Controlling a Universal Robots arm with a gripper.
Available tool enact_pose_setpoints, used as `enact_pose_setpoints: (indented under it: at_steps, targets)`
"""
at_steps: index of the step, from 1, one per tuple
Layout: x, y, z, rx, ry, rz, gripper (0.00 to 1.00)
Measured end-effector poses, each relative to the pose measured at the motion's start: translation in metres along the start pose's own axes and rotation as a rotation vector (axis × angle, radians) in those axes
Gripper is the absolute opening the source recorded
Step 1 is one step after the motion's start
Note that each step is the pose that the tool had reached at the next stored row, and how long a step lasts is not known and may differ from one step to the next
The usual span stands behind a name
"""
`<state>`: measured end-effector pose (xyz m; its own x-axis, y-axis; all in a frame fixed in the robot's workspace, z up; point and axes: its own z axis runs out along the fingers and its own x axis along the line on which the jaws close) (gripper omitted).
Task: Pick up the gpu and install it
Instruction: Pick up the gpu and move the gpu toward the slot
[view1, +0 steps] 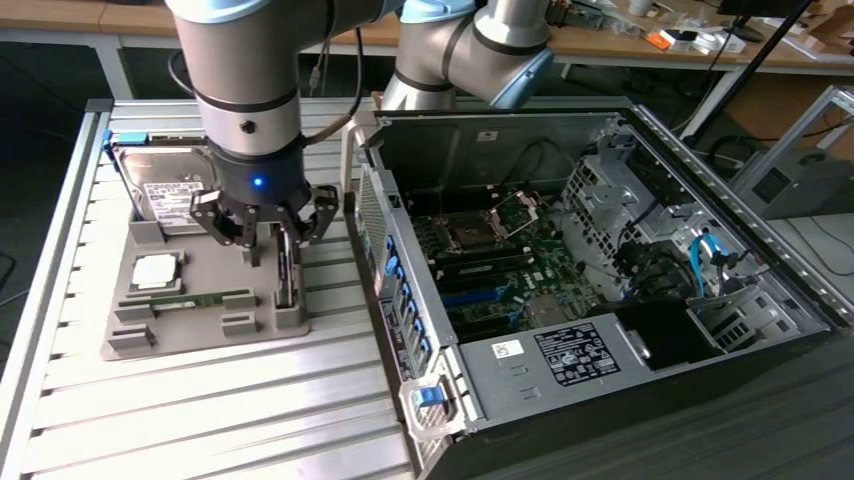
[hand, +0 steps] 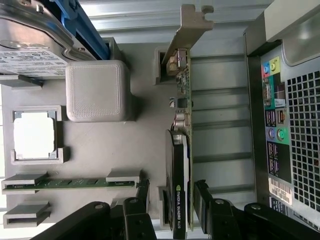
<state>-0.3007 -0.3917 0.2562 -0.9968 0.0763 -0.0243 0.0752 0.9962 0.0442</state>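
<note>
The gpu (hand: 181, 150), a thin dark card with a silver end bracket and a black cooler, stands on its edge in a slot of the grey holder tray (hand: 115, 145). In the exterior view the gpu (view1: 284, 272) sits at the tray's side nearest the computer case. My gripper (hand: 172, 189) hangs right above it, open, one finger on each side of the card's cooler end. From outside, the gripper (view1: 278, 238) hovers low over the card and grips nothing.
The tray (view1: 200, 325) also carries a silver hard drive (view1: 163, 190), a processor (view1: 154, 270) and a green memory stick (view1: 187, 298). The open computer case (view1: 601, 260) lies at the exterior view's right, motherboard exposed. Its rear panel (hand: 285, 125) is close beside the gpu.
</note>
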Motion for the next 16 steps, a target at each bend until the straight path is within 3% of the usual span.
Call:
enact_pose_setpoints:
  at_steps: [10,16]
  targets:
    - [-0.001,0.0004,0.0003,-0.0002,-0.0001,0.0,0.48]
    - [-0.011,0.0011,0.0005,-0.0001,0.0002,0.0,0.48]
